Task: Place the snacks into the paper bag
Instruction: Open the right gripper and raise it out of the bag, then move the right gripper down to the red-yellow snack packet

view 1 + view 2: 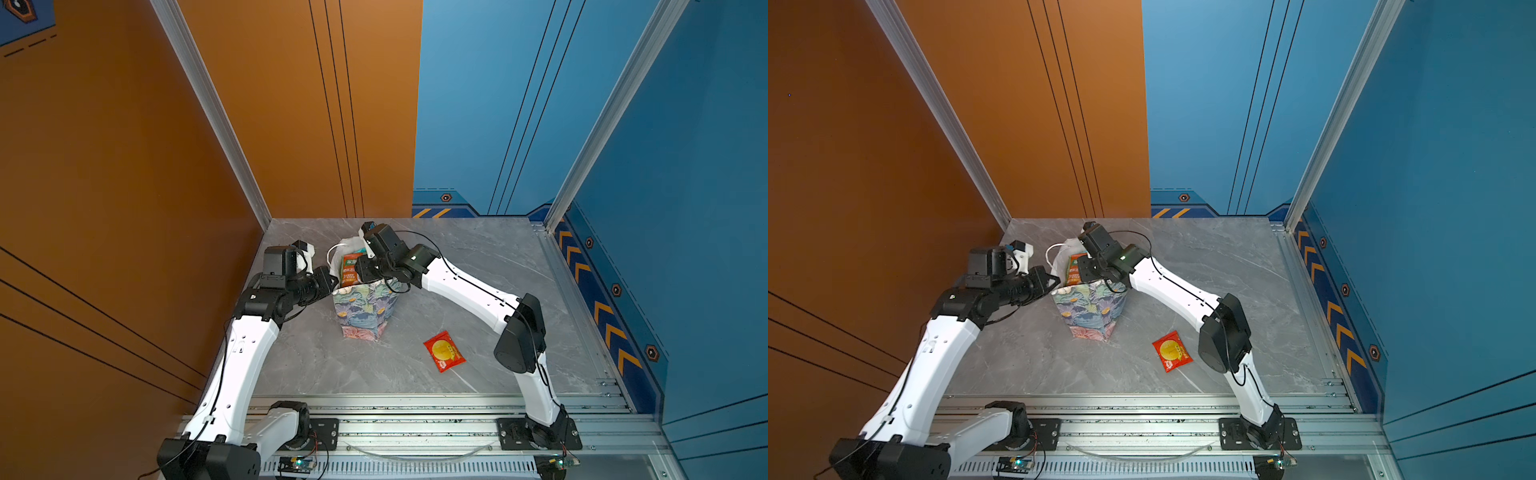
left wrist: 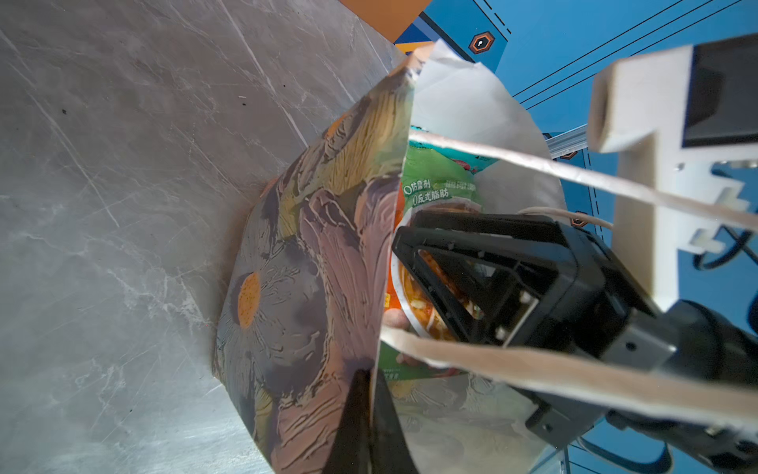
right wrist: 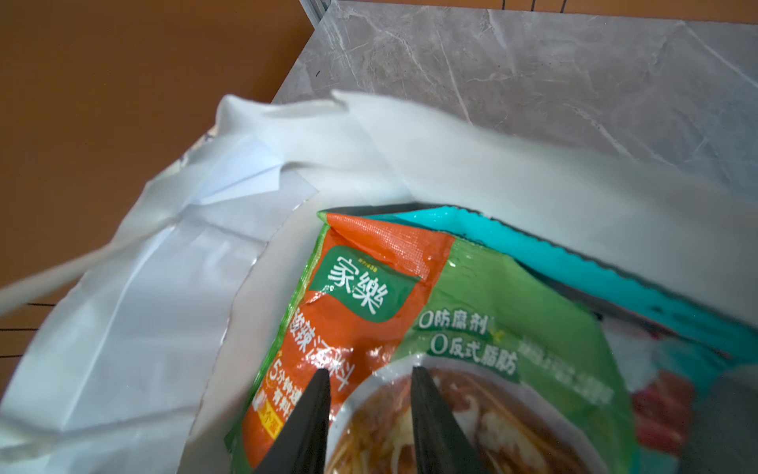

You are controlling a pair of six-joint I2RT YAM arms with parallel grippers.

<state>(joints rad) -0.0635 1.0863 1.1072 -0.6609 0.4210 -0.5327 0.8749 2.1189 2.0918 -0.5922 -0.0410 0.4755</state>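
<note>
While left fingers clamp the floral paper bag and right fingers gape narrowly inside, the flat red sachet lies lower right, nearer that arm.

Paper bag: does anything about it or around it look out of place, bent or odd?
The paper bag has a crumpled white rim, pulled out of shape, and a green-orange sachet sits high in its mouth. One red sachet lies on the table, apart from the bag.
</note>
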